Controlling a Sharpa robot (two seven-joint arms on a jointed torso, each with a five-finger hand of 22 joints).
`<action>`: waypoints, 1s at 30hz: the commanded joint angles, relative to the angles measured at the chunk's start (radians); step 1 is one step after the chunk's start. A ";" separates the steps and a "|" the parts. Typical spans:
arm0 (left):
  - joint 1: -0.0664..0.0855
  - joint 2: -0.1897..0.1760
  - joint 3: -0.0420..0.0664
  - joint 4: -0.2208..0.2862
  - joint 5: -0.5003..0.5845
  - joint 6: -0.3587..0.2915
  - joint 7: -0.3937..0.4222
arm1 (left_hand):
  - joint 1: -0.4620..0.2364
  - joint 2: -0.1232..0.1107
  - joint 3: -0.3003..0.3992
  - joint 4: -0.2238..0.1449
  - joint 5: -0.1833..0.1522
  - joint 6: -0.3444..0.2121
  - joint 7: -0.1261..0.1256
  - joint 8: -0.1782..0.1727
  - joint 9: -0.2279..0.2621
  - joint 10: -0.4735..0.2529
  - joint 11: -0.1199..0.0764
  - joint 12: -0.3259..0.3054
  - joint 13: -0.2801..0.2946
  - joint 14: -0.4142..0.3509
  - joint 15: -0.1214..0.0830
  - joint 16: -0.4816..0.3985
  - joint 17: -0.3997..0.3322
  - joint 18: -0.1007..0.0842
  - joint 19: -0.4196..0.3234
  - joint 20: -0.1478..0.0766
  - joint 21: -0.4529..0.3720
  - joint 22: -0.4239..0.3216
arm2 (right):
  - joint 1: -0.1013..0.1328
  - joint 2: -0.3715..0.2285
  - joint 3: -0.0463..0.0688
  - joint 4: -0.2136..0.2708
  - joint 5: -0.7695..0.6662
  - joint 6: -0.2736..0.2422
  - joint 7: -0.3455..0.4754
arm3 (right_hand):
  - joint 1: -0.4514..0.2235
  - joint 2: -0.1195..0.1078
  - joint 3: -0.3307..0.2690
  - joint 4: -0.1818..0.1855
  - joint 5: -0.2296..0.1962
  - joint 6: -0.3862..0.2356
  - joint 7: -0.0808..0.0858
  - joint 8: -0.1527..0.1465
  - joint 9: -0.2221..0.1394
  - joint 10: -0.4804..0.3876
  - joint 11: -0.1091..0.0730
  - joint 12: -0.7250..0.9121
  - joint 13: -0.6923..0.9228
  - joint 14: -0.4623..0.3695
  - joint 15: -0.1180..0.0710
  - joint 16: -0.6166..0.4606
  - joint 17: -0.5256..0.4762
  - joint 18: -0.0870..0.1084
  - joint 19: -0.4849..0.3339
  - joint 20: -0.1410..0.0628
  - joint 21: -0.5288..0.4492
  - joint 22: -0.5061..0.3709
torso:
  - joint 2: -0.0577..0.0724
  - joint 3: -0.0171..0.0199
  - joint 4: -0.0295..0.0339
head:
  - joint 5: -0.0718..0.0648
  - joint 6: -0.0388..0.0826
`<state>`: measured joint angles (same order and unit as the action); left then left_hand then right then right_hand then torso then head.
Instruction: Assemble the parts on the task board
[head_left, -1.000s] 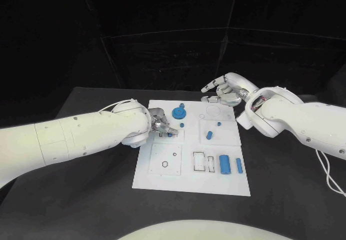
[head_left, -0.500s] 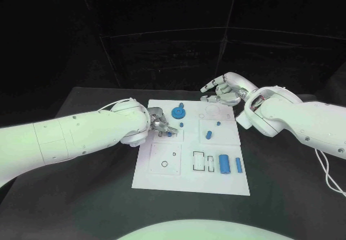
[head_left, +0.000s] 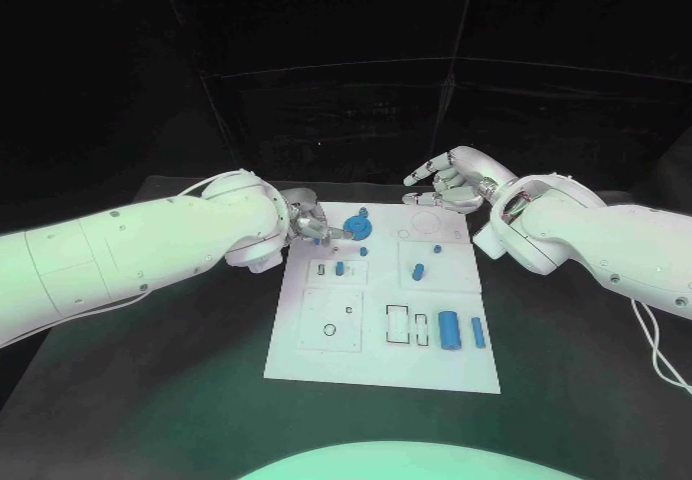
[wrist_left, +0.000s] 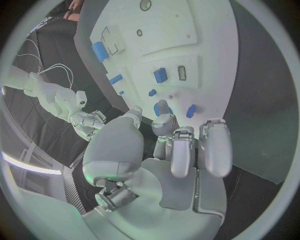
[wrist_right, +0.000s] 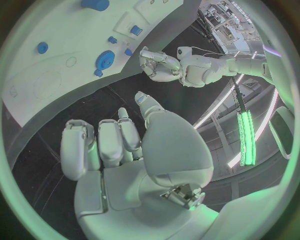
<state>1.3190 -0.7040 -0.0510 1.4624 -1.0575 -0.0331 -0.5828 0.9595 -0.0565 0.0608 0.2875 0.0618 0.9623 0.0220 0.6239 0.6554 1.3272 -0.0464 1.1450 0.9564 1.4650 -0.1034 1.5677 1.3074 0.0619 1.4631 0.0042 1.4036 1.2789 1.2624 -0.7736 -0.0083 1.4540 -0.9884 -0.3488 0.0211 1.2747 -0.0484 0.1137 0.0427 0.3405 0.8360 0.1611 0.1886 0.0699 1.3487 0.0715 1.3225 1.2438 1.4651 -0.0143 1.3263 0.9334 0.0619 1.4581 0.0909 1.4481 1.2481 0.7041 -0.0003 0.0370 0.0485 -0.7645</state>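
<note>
The left hand (head_left: 312, 226), fingers curled in and holding nothing, hovers at the board's (head_left: 384, 366) far left corner beside a blue gear (head_left: 358, 227); the right hand (head_left: 450, 182), also curled and holding nothing, hangs just beyond the board's far edge.

The left hand (head_left: 313, 226) is largely hidden behind its own white forearm in the head view, at the far left corner of the task board (head_left: 378, 365); whether its fingers hold anything cannot be told. In the left wrist view its fingertips (wrist_left: 164, 109) cover part of a blue part (wrist_left: 157, 108), so contact stays unclear. The small marks near the blue gear (head_left: 358, 226) are too small to tell apart.
</note>
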 joint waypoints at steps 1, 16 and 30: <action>0.026 -0.005 0.007 -0.013 0.018 0.106 -0.032 | 0.006 -0.006 -0.022 0.001 -0.005 -0.021 0.005 -0.012 -0.003 -0.016 0.003 -0.013 -0.016 0.106 0.000 0.003 0.263 0.002 0.008 0.000 -0.017 -0.023 | 0.002 0.001 0.001 -0.003 0.005 0.006 0.005 | -0.010 0.001 -0.004 0.000 0.007 -0.002 0.001 0.004 -0.001 -0.004 -0.001 -0.001 -0.001 0.006 0.001 -0.003 0.000 0.000 -0.008 -0.001 -0.006 -0.001 | 0.001 0.0016 -0.0016 | 0.002 0.001; 0.080 0.086 0.012 -0.274 -0.006 0.350 -0.063 | 0.092 0.035 -0.078 -0.008 -0.004 -0.051 0.028 -0.059 -0.044 -0.059 0.024 -0.046 -0.072 0.106 0.018 0.003 0.263 0.015 -0.018 0.017 -0.067 -0.092 | 0.002 0.008 0.001 -0.011 0.007 0.014 0.001 | -0.005 0.005 -0.007 0.004 0.034 -0.003 0.000 0.007 -0.001 -0.003 -0.002 0.001 0.001 0.007 0.000 -0.002 0.003 0.000 -0.007 -0.002 -0.006 -0.001 | 0.003 -0.0014 -0.0014 | 0.001 0.005; 0.070 0.200 0.003 -0.462 -0.033 0.411 -0.010 | 0.114 0.053 -0.086 -0.011 -0.004 -0.053 0.033 -0.072 -0.060 -0.060 0.028 -0.043 -0.070 0.106 0.022 0.003 0.263 0.014 -0.017 0.021 -0.066 -0.088 | 0.002 0.019 0.001 -0.016 0.011 0.012 0.006 | -0.004 0.007 -0.009 0.006 0.046 -0.004 0.000 0.008 -0.001 -0.004 -0.002 0.000 0.000 0.007 0.000 -0.002 0.003 0.000 -0.008 -0.002 -0.007 -0.002 | 0.001 -0.0010 -0.0001 | 0.010 0.007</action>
<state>1.3888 -0.5094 -0.0472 1.0079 -1.0736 0.3376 -0.6211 1.0670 -0.0039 -0.0191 0.2757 0.0618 0.9146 0.0551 0.5577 0.5961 1.2718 -0.0161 1.1037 0.8851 1.4652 -0.0889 1.5677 1.3074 0.0619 1.4479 0.0193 1.3400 1.1888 1.2623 -0.7555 -0.0084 1.4389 -0.9841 -0.3421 0.0196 1.2748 -0.0484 0.1080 0.0484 0.3836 0.8360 0.1611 0.1936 0.0700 1.3486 0.0715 1.3225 1.2448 1.4651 -0.0143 1.3263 0.9359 0.0619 1.4581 0.0909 1.4439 1.2470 0.7063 -0.0009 0.0349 0.0570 -0.7576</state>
